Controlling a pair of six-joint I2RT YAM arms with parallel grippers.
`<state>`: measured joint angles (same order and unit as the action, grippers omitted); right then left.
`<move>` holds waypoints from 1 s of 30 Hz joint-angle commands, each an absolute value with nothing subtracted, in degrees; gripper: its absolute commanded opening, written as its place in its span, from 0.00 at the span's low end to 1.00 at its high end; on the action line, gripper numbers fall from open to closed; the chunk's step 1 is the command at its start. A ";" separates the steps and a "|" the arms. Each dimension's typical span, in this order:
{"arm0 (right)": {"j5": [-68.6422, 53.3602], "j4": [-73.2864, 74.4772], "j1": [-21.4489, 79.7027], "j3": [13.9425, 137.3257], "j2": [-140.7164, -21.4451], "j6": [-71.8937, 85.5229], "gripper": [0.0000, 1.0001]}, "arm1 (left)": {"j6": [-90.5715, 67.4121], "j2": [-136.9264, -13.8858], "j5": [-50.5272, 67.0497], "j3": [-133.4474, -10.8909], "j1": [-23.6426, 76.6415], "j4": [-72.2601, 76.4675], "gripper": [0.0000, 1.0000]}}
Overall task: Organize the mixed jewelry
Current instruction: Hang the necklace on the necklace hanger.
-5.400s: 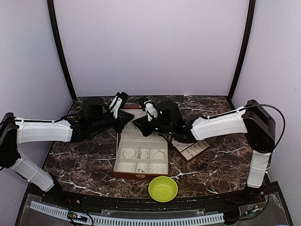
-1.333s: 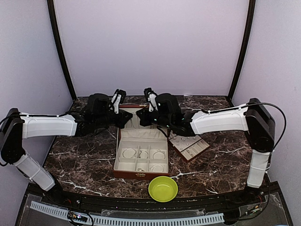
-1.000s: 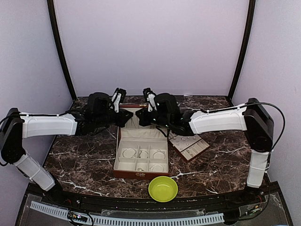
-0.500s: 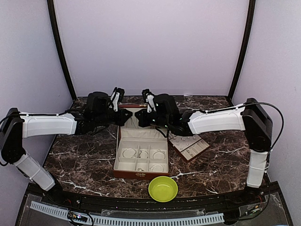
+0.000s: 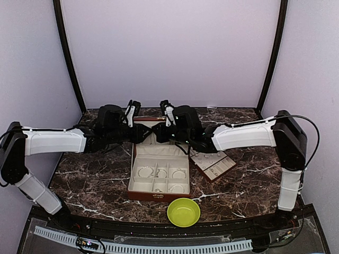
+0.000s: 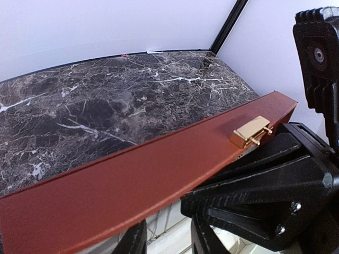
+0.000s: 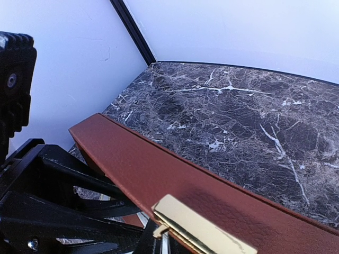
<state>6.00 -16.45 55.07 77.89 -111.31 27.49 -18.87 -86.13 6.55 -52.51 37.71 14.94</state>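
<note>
Top external, arms: The left gripper (image 5: 141, 133) and right gripper (image 5: 160, 132) met at the far side of the scene. Both sat near the middle of the open box's lid (image 5: 150, 120), probably so it would swing evenly on its hinge.
Top external, jewelry: Thin silvery hoops (image 5: 145, 172) lay in the near compartments of the box (image 5: 159, 197). Tiny pale pieces dotted the padded tray (image 5: 222, 168) just right of it. A green bowl (image 5: 184, 212) sat nearer still.
Top external, change: Five seconds earlier, both grippers were nearer and hid more of the box's raised lid.
Left wrist: The red-brown lid crossed the frame, with a gold clasp (image 6: 253, 131) toward its right end. Two black fingers (image 6: 136, 239) showed below it with a gap between them. Their tips were hidden, so any grip could not be told.
Right wrist: The same lid and clasp filled the foreground over the marble table (image 7: 228, 111). The fingers were barely in frame, so their state could not be told.
</note>
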 commanded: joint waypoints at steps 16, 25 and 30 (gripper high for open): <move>2.82 -19.84 54.67 71.58 -101.97 28.82 0.21 | -18.31 -72.08 6.96 -45.02 37.43 13.81 0.45; -8.70 -19.32 54.54 65.44 -93.53 28.72 0.36 | -16.47 -64.01 1.72 -43.60 37.21 8.24 0.53; -3.34 -13.76 54.20 56.73 -83.16 30.80 0.41 | -14.21 -60.34 -2.91 -43.32 35.12 3.95 0.68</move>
